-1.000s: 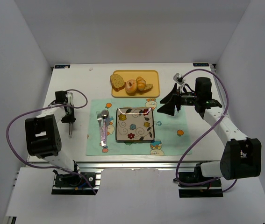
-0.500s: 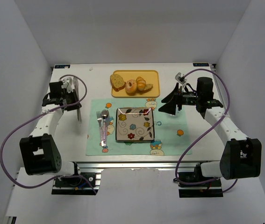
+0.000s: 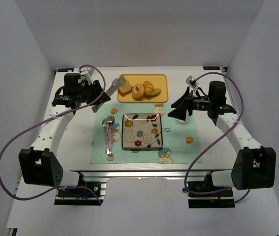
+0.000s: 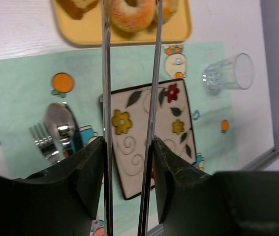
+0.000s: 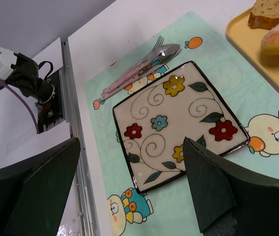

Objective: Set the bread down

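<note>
The bread [image 3: 157,92], a small pale slice with a brown crust, lies at the right end of the yellow tray [image 3: 129,98]. Beside it are a croissant [image 3: 149,87], a round glazed roll [image 3: 138,91] and a larger tan slice [image 3: 124,86]. My left gripper [image 3: 97,96] is shut on metal tongs [image 3: 111,88], whose tips reach the tray's left end by the larger slice. In the left wrist view the tong arms [image 4: 106,98] run up over the patterned plate [image 4: 146,132]. My right gripper [image 3: 176,108] is open and empty, right of the plate [image 3: 142,131].
A fork and spoon [image 3: 108,130] lie left of the plate on the green placemat [image 3: 178,147]. A clear glass [image 4: 228,73] stands right of the plate's far corner. The right wrist view shows the plate [image 5: 178,123] and the tray's corner [image 5: 262,54].
My left arm has swung from the table's left edge up and right, carrying the tongs to the tray's left end. The right arm has barely moved.
</note>
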Robot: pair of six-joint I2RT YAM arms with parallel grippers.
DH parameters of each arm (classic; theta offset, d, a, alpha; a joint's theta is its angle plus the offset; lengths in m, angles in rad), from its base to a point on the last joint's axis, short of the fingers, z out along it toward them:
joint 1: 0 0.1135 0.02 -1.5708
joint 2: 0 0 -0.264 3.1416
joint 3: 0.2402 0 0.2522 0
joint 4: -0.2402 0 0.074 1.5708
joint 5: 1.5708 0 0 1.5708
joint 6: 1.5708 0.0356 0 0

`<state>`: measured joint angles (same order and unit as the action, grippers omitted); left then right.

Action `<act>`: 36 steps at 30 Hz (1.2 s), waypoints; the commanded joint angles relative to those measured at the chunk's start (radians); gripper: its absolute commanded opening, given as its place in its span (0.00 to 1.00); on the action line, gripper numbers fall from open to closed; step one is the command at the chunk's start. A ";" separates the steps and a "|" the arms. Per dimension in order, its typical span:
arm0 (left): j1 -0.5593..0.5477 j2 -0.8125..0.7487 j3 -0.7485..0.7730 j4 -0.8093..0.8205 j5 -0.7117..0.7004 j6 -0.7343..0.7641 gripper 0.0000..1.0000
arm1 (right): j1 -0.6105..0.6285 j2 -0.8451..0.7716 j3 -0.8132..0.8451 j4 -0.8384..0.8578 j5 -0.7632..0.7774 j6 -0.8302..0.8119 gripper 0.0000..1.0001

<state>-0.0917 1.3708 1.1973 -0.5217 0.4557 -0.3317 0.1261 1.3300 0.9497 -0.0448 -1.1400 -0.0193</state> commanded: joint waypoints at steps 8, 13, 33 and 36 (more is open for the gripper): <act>-0.273 0.135 0.232 -0.010 -0.029 -0.021 0.49 | -0.042 -0.061 -0.022 0.026 -0.023 0.010 0.89; -0.406 0.295 0.370 -0.104 -0.144 0.107 0.48 | -0.089 -0.066 -0.003 0.020 -0.033 0.010 0.89; -0.602 0.666 0.668 -0.071 -0.554 0.517 0.54 | -0.335 -0.029 0.066 -0.032 -0.130 0.035 0.89; -0.614 0.679 0.650 -0.052 -0.627 0.553 0.54 | -0.339 -0.025 0.063 -0.040 -0.133 0.022 0.89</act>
<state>-0.7021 2.0750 1.8530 -0.6048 -0.0731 0.1497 -0.2039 1.3003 0.9726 -0.0734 -1.2400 0.0189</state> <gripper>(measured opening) 0.544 0.894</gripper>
